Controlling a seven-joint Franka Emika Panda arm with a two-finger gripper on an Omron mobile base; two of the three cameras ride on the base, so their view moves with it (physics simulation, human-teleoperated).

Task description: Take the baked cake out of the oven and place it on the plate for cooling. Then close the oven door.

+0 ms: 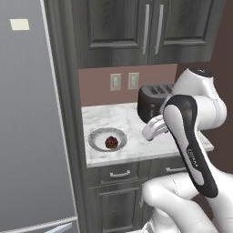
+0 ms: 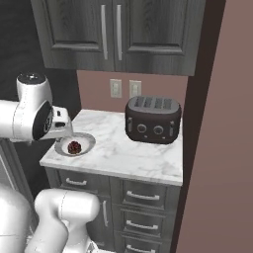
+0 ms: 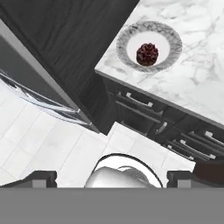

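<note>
On the marble worktop (image 1: 136, 150), left of the black toaster (image 2: 152, 120), the dark baked cake (image 3: 147, 54) sits off-centre on the patterned plate (image 3: 169, 33). The pincer (image 3: 111, 179) stands released and empty, its fingertips (image 3: 42, 178) spread wide, above the floor in front of the drawers below the plate. Placement therefore appears complete, and the step in hand is judged to be closing the oven door. To do this well, the arm should retract away from the plate without brushing the cake. The base should then turn toward the oven. The pincer should push the door squarely on its panel until it seats.
</note>
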